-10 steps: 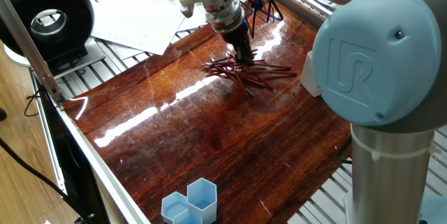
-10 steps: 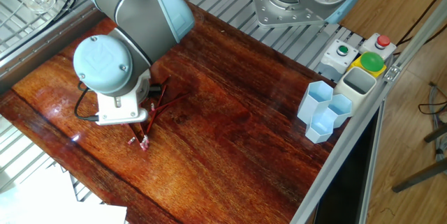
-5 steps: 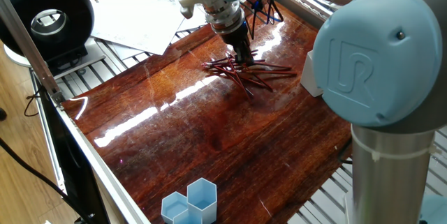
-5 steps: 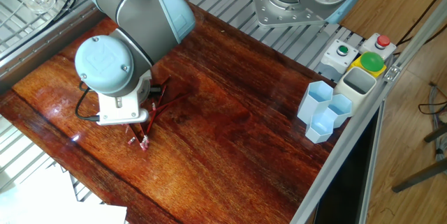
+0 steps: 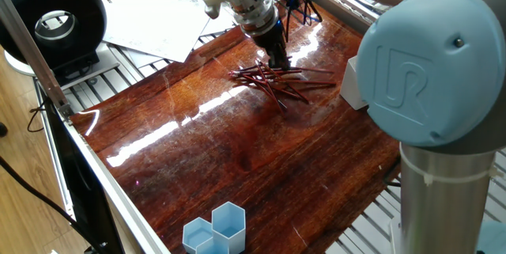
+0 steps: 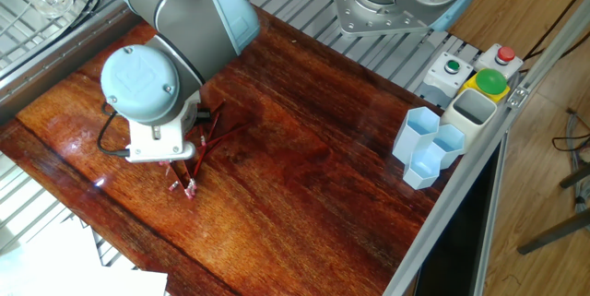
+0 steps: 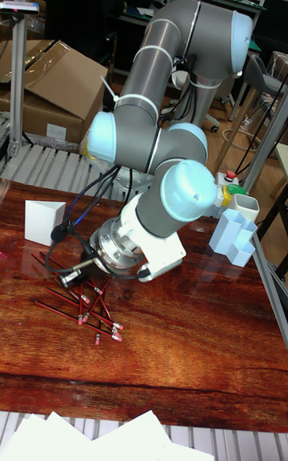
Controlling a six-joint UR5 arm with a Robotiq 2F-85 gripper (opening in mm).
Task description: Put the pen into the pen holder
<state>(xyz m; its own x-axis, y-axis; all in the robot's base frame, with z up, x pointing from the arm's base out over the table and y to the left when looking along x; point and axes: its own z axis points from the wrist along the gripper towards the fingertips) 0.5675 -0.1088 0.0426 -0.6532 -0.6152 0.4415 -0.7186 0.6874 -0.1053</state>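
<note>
Several thin red pens [image 5: 282, 82] lie in a crossed pile on the dark wooden table [image 5: 237, 151]; the pile also shows in the other views [image 6: 189, 182] [image 7: 90, 306]. My gripper [image 5: 278, 62] points down into the top of the pile, its dark fingers drawn together and shut on one pen. The tall view shows the gripper [image 7: 74, 275] just above the pens. In the other fixed view the wrist hides the fingers. The white angular pen holder [image 5: 350, 86] [image 7: 44, 221] stands a little beyond the pile, partly behind my arm.
Light blue hexagonal cups [image 5: 215, 230] [image 6: 429, 144] [image 7: 232, 241] stand at the table edge, with a cream rectangular cup [image 6: 473, 112] and a button box [image 6: 479, 70] beside them. Papers [image 5: 158, 20] and a black round device [image 5: 55, 20] lie off the table. My elbow [image 5: 427, 64] looms in the foreground.
The gripper has risen slightly at the pile and shifted a little. The pens on the table look unmoved.
</note>
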